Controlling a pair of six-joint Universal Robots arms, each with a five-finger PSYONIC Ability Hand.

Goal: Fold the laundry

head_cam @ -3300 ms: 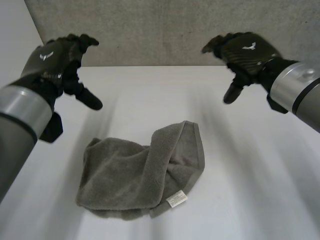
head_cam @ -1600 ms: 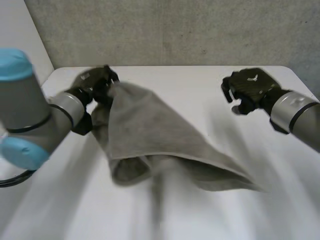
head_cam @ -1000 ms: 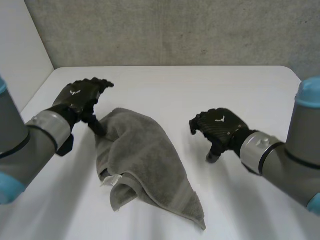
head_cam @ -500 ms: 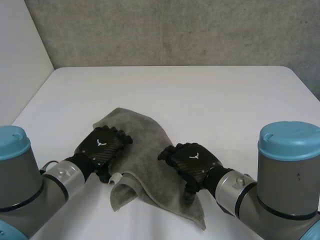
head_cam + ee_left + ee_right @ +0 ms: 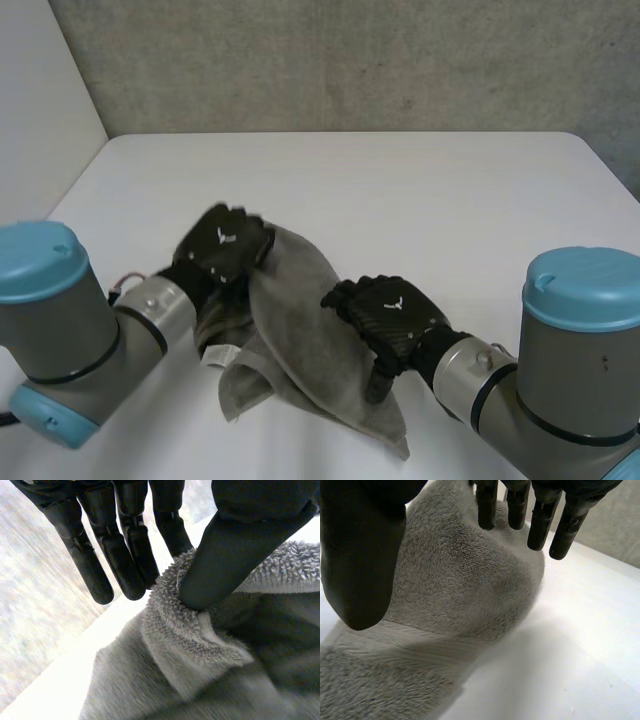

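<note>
Item: one grey terry towel (image 5: 300,335) with a thick, soft looped pile. It has a flat woven band (image 5: 420,640) near its hem and a small white label (image 5: 218,356) at the near-left edge. It lies crumpled in an irregular, roughly triangular heap on the smooth white bench (image 5: 450,200), near the front and left of centre. The heap narrows to a point at the near-right.

Left hand (image 5: 222,245): black, hard-shelled, positioned at the towel's far-left edge. In the left wrist view the left thumb (image 5: 230,555) presses into a rolled hem of the towel. The straight left fingers (image 5: 125,555) sit on the other side of that hem, so the edge is pinched between them. In the head view the cloth rises from the bench up to this hand.

Right hand (image 5: 388,318): positioned over the towel's right side, palm down. In the right wrist view the right fingers (image 5: 540,520) are nearly straight and held apart from the right thumb (image 5: 362,555), above a rounded hump of pile. Nothing is gripped. Whether the fingertips touch the pile cannot be told.

The two hands are near each other, with the towel's middle fold between them
</note>
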